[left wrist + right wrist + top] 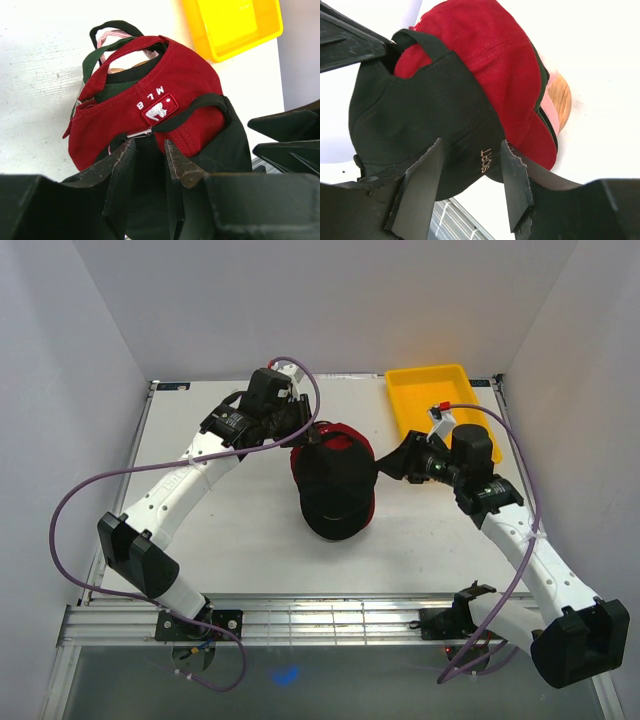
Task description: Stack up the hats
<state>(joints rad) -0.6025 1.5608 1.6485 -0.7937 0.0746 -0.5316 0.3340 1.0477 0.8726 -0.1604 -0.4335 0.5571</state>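
Observation:
The hats sit stacked on a wooden stand (562, 100) mid-table. The black cap (335, 502) is on top; its "SPORT" logo shows in the right wrist view (445, 100). Under it is the red cap (340, 440), whose MLB logo shows in the left wrist view (165, 85). The dark green cap (97, 55) and the pink cap (112, 36) peek out below. My left gripper (300, 432) is at the back of the stack, jaws apart by the black cap's strap (200, 102). My right gripper (388, 468) is open beside the black cap's side, in its own view (471, 145).
A yellow tray (435, 395) stands at the back right, also in the left wrist view (235, 20). White walls close in the table on three sides. A metal rail (330, 615) runs along the near edge.

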